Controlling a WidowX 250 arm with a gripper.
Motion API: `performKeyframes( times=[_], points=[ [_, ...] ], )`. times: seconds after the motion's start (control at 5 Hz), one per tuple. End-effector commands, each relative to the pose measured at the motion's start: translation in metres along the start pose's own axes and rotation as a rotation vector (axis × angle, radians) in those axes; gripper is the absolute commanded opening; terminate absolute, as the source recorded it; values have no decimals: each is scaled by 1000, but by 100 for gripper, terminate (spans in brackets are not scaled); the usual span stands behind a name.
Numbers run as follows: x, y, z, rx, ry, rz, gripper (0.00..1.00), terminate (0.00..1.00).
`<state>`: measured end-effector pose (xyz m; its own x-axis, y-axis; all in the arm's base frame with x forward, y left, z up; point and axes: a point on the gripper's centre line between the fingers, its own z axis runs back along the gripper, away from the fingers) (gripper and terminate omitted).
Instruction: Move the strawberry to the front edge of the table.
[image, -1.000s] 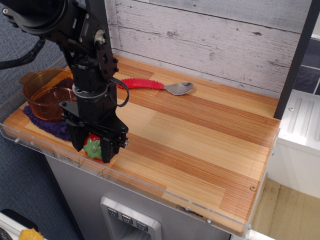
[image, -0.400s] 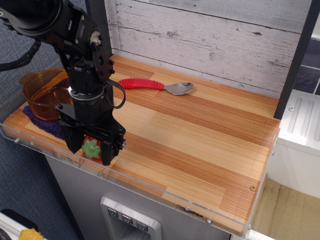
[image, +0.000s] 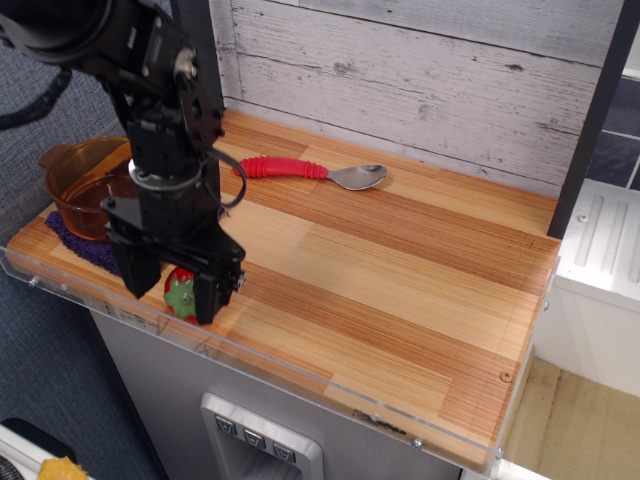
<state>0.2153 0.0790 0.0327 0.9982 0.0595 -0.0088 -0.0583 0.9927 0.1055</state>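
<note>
Since approx 1 s ago the arm w/ gripper (image: 176, 296) has shifted a bit left, toward the table's left end, while the strawberry (image: 180, 292) stayed about where it was; spoon and bowl haven't moved. Strawberry now sits betw. the two black fingers, green leaf cap facing the camera, red body only just showing above the cap. Jaws look to have let go of it, w/ a gap at the left finger and the right one passing in front. The berry looks to be resting on the wood. Gripper is near the front left part of the table (image: 400, 300), just behind the clear rim along the front edge. Behind the jaws and to the left: an orange see-through bowl (image: 85, 185) resting on a purple cloth (image: 85, 250), partly hidden by the arm. Well behind the jaws and to the right, near the whitewashed plank wall: a spoon (image: 315, 171) w/ red handle, metal bowl end pointing right.
</note>
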Motion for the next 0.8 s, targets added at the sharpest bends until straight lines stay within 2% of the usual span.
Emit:
performKeyframes(
  times=[0.0, 0.2, 0.6],
  points=[
    [-5, 0, 30, 1, -73, 14, 100, 0],
    [-5, -4, 43, -31, -114, -14, 100, 0],
    [-1, -28, 67, -19, -146, -102, 100, 0]
  ],
)
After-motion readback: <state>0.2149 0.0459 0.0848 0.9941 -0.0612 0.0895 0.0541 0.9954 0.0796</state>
